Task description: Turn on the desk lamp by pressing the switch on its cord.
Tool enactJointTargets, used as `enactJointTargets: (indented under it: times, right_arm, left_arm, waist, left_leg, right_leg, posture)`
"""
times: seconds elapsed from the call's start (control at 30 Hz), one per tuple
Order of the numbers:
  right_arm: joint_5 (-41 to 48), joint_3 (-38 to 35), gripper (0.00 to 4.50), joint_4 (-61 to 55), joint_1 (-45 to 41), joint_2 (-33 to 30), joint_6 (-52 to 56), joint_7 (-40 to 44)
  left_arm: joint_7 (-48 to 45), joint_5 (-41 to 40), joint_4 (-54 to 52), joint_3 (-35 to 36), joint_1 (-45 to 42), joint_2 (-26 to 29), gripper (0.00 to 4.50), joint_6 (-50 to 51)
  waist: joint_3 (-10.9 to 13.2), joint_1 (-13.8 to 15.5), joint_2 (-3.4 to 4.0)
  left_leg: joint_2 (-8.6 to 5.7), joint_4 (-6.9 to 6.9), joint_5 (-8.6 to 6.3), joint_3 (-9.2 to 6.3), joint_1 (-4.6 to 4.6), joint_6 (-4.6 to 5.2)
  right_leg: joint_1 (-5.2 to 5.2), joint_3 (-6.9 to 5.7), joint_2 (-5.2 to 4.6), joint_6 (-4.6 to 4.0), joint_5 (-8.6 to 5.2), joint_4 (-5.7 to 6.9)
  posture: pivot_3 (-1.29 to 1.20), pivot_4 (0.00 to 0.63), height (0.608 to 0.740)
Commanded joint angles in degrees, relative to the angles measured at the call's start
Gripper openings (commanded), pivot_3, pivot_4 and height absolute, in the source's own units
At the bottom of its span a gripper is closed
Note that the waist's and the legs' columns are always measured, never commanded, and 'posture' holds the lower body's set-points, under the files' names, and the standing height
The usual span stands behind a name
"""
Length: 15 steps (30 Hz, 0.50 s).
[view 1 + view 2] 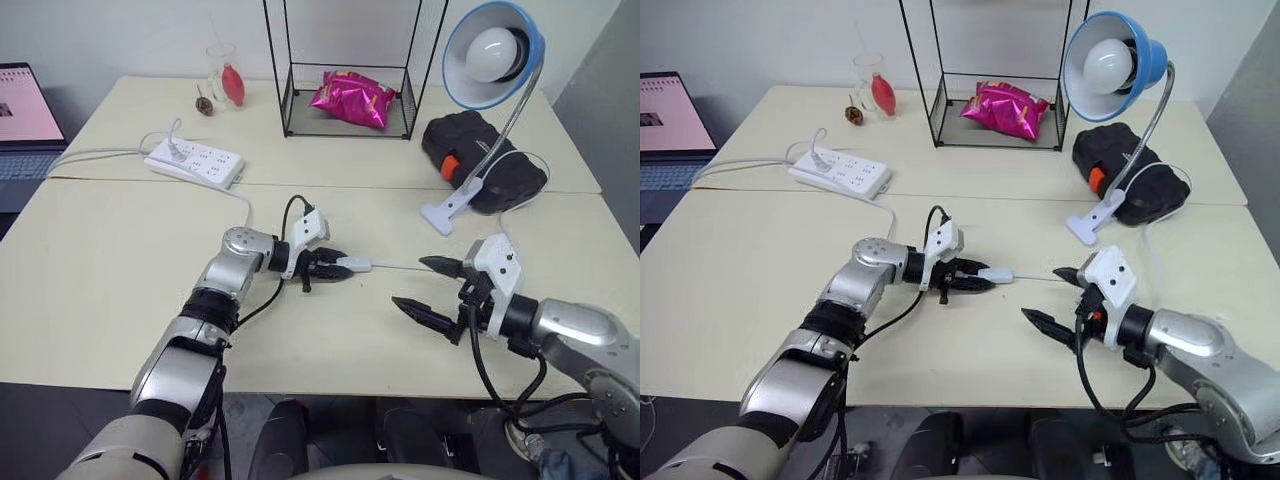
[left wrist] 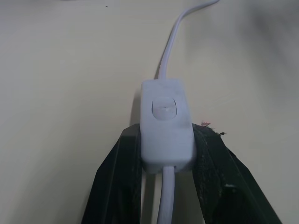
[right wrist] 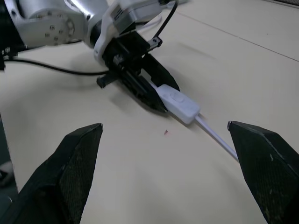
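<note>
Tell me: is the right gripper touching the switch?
No. The open right gripper stands apart from the switch, which the left gripper clamps.

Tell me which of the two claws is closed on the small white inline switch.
The left claw: its black fingers clamp the small white inline switch, while the right claw hangs open, apart from it.

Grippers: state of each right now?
Left gripper: shut on the switch, fingers pinching its sides.
Right gripper: open, holding nothing, apart from the switch.
</note>
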Motion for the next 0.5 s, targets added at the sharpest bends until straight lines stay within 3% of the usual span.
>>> enactJointTargets:
  times: [0.03,0.23,0.5]
  right_arm:
    - [11.6,-2.6,4.5,-1.2,2.3,8.0,3.5,-8.6]
    - [28.8,-4.4,4.5,7.4,2.0,23.3,4.1,-29.3]
    - [35.4,-3.6,4.5,18.7,-6.6,30.2,1.2,-39.0]
  left_arm:
    - [3.7,-2.3,-10.5,2.9,2.3,0.4,1.12,0.8]
    - [9.6,-5.7,-22.5,5.2,6.7,-0.8,1.12,8.1]
    - [11.4,-6.6,-26.3,4.4,7.6,-0.2,1.12,11.4]
  waist:
    - [0.0,0.0,-0.01]
    - [0.0,-0.1,-0.01]
    - [0.0,-0.2,0.0]
  left_leg:
    - [0.0,0.04,0.0,0.01,0.0,0.0]
    - [0.07,0.08,0.0,0.0,0.07,0.0]
    - [0.05,0.05,0.02,0.02,0.07,0.02]
  right_leg:
    - [0.0,0.02,-0.01,0.0,0.0,0.02]
    - [0.06,0.03,-0.03,-0.02,0.02,0.03]
    - [0.01,0.05,0.06,0.01,0.02,0.03]
  posture:
    - [0.0,0.15,0.74]
    - [0.0,0.15,0.74]
    - [0.0,0.15,0.74]
